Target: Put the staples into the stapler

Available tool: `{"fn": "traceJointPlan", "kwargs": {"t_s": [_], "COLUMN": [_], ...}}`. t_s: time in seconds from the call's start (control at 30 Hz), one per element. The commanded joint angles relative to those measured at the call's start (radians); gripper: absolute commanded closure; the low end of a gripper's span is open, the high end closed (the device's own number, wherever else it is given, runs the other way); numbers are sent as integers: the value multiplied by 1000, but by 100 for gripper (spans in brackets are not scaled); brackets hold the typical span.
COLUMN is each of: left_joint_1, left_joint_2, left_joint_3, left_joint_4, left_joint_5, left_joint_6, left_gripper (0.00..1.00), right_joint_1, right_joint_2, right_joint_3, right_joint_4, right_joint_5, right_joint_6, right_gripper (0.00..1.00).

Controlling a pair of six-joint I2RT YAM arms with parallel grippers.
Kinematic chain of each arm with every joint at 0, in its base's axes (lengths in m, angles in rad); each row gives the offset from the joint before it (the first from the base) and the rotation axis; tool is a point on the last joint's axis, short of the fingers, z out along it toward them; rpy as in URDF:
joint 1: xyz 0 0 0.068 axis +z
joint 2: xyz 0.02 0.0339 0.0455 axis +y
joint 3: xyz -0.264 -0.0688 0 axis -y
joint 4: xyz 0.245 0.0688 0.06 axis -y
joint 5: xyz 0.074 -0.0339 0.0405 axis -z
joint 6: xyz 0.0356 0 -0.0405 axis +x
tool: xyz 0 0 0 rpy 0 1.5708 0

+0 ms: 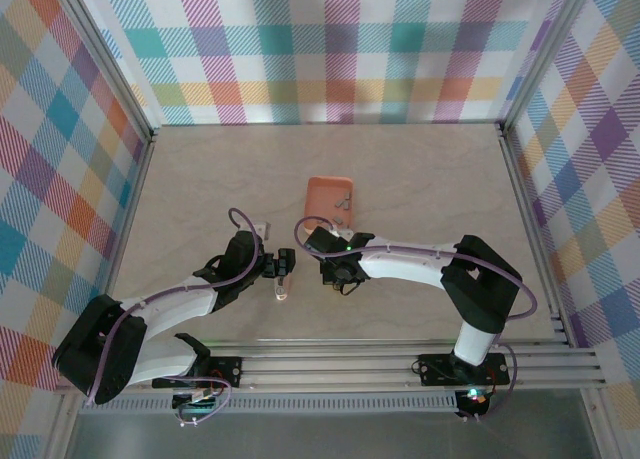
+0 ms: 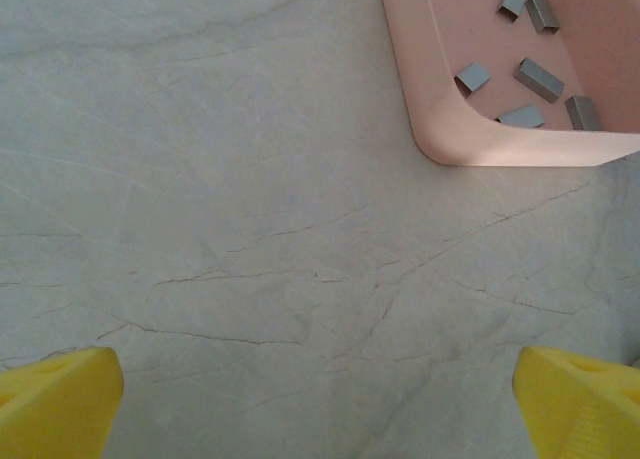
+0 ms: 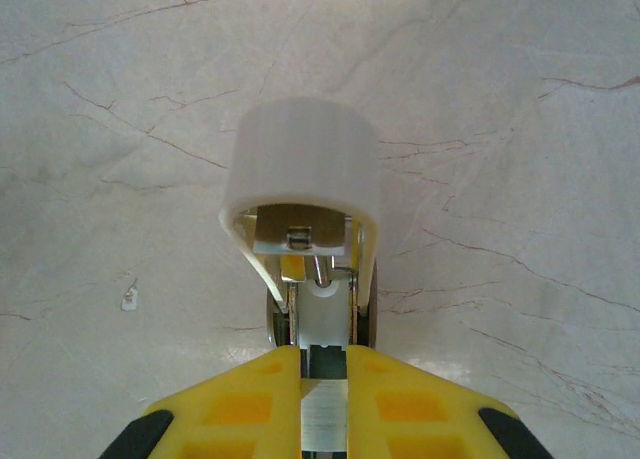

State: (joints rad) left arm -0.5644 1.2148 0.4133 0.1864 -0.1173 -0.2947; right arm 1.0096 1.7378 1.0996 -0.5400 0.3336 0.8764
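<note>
right gripper (image 3: 323, 357): clamped on the stapler (image 3: 305, 169), over the table (image 3: 500, 129) | left gripper (image 2: 320, 389): wide apart, empty | staples (image 2: 540, 76): in the tray (image 2: 430, 99) | risk: staples are tiny, a pinch may drop them

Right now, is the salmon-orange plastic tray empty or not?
Not empty: several short grey metal staple strips lie loose inside the salmon-orange plastic tray, in the left wrist view.
</note>
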Motion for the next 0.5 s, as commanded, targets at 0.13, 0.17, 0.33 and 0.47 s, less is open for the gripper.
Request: {"fn": "traceJointPlan", "kwargs": {"t_s": [0.13,0.17,0.33,0.47], "left_joint_1": [5,5,4,4], "left_joint_2": [-2,-1,1,3], "left_joint_3": [-13,-13,-13,-13], "left_joint_4": [9,9,8,10], "left_joint_5": [-10,-10,-10,-11], "left_joint_6": [15,14,16,15], "left_gripper": [0,0,0,0], "right_joint_1": [8,9,10,12], "right_joint_2": [-5,-5,0,4], "right_joint_3": [-12,-12,-15,-14], "right_joint_4": [-1,-2,-9,-13], "right_joint_5": [10,10,10,10], "right_joint_6": [18,18,21,22], "right_gripper": [86,86,86,86]}}
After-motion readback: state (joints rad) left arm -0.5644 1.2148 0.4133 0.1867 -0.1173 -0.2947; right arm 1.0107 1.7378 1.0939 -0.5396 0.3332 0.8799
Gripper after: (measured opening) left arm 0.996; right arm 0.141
